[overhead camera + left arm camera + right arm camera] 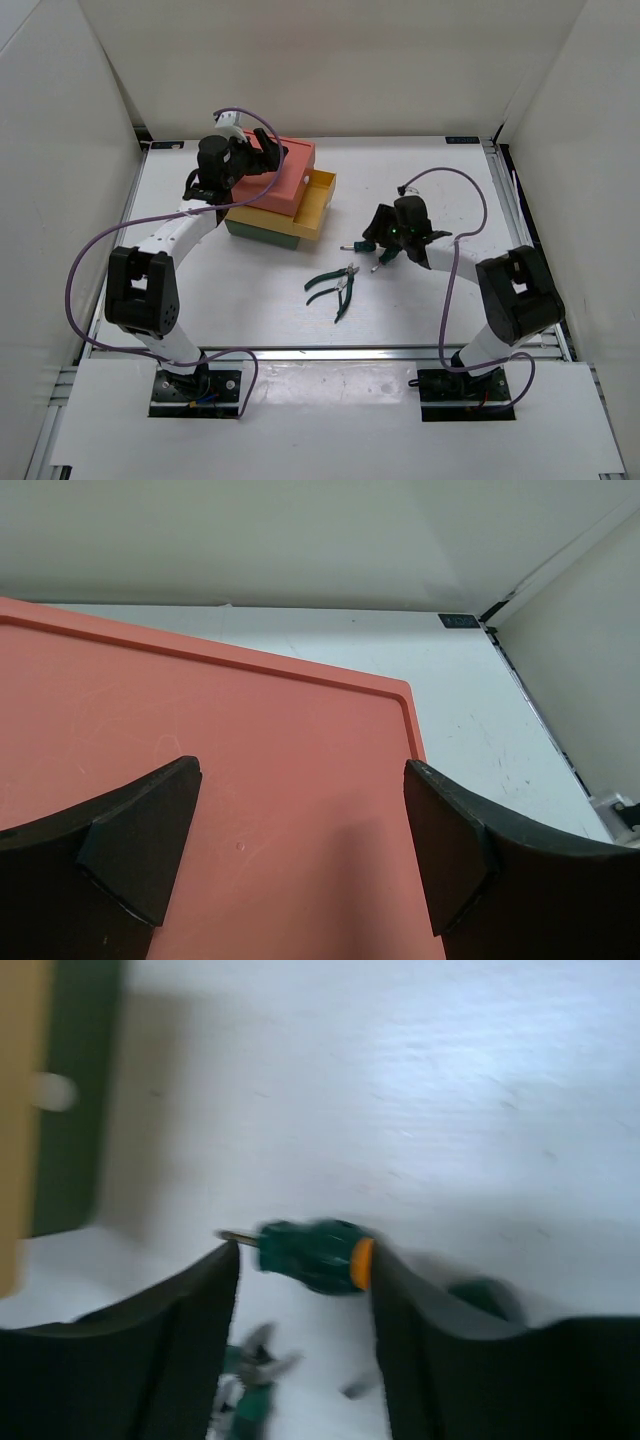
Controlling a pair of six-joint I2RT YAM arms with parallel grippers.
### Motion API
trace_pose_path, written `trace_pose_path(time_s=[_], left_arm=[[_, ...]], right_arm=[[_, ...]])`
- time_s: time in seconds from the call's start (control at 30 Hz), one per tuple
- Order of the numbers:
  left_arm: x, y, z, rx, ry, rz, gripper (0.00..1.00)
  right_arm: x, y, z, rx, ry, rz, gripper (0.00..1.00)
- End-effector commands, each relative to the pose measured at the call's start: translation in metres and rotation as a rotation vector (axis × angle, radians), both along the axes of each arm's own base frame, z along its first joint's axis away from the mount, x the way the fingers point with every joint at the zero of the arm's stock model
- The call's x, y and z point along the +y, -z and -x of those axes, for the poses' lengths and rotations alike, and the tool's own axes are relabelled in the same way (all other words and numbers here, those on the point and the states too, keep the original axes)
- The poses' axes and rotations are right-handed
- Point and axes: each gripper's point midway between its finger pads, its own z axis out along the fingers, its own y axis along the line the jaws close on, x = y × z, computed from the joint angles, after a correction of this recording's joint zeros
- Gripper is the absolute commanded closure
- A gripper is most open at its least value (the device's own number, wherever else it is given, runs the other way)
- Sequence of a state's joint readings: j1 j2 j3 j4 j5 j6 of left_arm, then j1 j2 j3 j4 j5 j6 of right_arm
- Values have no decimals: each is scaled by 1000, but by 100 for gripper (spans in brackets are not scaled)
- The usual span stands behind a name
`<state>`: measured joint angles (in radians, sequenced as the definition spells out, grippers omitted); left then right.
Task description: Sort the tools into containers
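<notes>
Right gripper [305,1250] part-spread, green screwdriver [310,1257] between fingers, near pliers [335,285]; clamped or not, cannot tell. Centre on handle, squeeze firm, carry to open yellow drawer [322,200]. Left gripper [300,770] wide above salmon drawer [200,740].

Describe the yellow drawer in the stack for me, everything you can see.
The yellow square box drawer, plastic by its look, is the middle of the stack, under the salmon-red box and over the dark green box. It is slid out to the right, open top exposed; its inside is too small to read.
</notes>
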<state>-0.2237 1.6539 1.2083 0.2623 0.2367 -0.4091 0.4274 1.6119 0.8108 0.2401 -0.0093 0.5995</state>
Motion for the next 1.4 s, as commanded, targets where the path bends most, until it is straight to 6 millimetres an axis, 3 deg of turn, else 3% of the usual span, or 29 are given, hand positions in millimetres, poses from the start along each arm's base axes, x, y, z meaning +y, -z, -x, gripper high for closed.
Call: trace_pose_path(time_s=[0.0, 0.13, 0.23, 0.4, 0.53, 0.8, 0.93, 1.1, 1.17, 1.37], left_arm=[[11, 80, 27, 286, -17, -50, 6], [10, 86, 27, 295, -8, -46, 5], [8, 88, 27, 300, -1, -46, 5], [9, 85, 27, 291, 3, -45, 5], [9, 82, 30, 285, 4, -47, 5], [5, 79, 32, 281, 21, -34, 5], [4, 81, 33, 288, 29, -31, 5], [6, 78, 33, 278, 18, -37, 5], [6, 78, 33, 280, 23, -35, 5], [5, 78, 33, 280, 23, -33, 5]], right_arm=[[-45, 20, 18, 85, 114, 207, 39], [-46, 15, 23, 74, 116, 228, 25], [-51, 14, 22, 80, 133, 249, 21], [-57, 22, 27, 121, 159, 271, 23], [-58, 14, 38, 62, 113, 258, 23], [-75, 34, 67, 109, 129, 330, 23], [-77, 28, 72, 68, 140, 354, 24], [-77, -6, 76, -68, 168, 330, 21], [-82, -11, 75, -70, 191, 344, 21], [-90, 8, 94, 43, 217, 384, 21]])
